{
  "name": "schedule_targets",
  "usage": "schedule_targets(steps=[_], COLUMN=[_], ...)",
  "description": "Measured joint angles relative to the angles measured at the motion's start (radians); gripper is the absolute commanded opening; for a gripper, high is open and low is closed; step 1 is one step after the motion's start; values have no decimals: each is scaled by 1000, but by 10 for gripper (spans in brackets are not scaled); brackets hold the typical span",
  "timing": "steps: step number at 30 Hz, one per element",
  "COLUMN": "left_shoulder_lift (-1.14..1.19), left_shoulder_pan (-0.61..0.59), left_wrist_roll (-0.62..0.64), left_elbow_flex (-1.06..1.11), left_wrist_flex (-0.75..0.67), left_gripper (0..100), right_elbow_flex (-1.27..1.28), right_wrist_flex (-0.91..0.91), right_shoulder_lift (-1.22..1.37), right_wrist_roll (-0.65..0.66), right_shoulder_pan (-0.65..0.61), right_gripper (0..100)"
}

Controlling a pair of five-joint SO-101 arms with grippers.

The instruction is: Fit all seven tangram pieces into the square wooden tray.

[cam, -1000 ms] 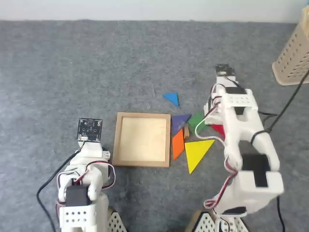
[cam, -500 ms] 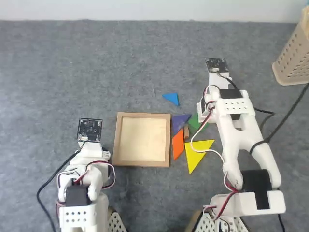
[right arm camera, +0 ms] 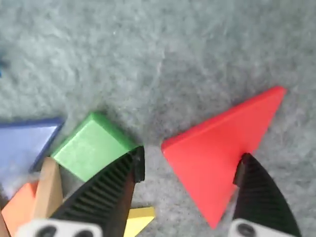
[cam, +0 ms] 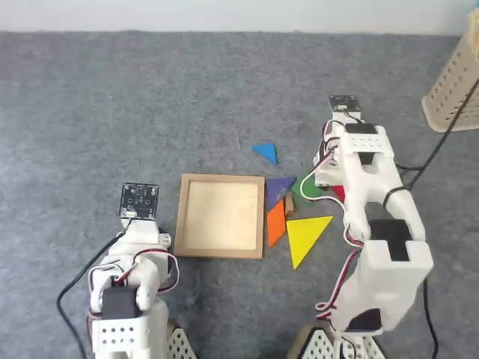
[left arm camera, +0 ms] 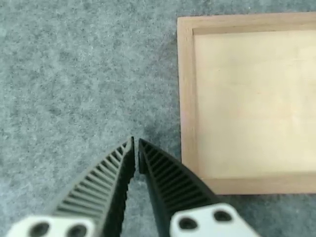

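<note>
The square wooden tray (cam: 182, 217) lies on the grey carpet with nothing in it. To its right are a blue triangle (cam: 265, 152), a purple piece (cam: 281, 184), a green piece (cam: 305, 185), an orange piece (cam: 275, 222), a yellow triangle (cam: 305, 234) and a small wood-coloured piece (cam: 289, 203). A red triangle (right arm camera: 219, 153) lies between the fingers of my open right gripper (right arm camera: 190, 165), next to the green piece (right arm camera: 89, 145). My left gripper (left arm camera: 136, 145) is shut, just off the tray's rim (left arm camera: 186, 98), holding nothing.
A beige slatted basket (cam: 456, 82) stands at the far right edge. A black cable (cam: 441, 161) runs from the picture's right edge toward the right arm. Bare carpet stretches behind and to the left of the tray.
The right arm swung left over the pieces, then came back to the right, so the red triangle's edge shows again. The left arm has not moved.
</note>
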Motion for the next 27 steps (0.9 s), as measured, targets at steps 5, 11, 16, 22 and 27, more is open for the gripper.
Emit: schedule_targets(steps=[5, 11, 16, 22, 27], left_shoulder_lift=[0, 0, 0, 0, 0], left_shoulder_pan=[0, 0, 0, 0, 0], left_wrist_roll=[0, 0, 0, 0, 0], left_elbow_flex=[0, 0, 0, 0, 0], left_wrist_flex=[0, 0, 0, 0, 0], left_gripper=[17, 17, 17, 17, 17], right_elbow_flex=[-32, -41, -41, -44, -55], right_wrist_flex=[5, 5, 5, 2, 3], right_shoulder_lift=[25, 38, 41, 97, 103], right_wrist_roll=[-21, -28, -29, -29, -29], right_shoulder_pan=[0, 0, 38, 58, 58], right_gripper=[288, 287, 286, 285, 225])
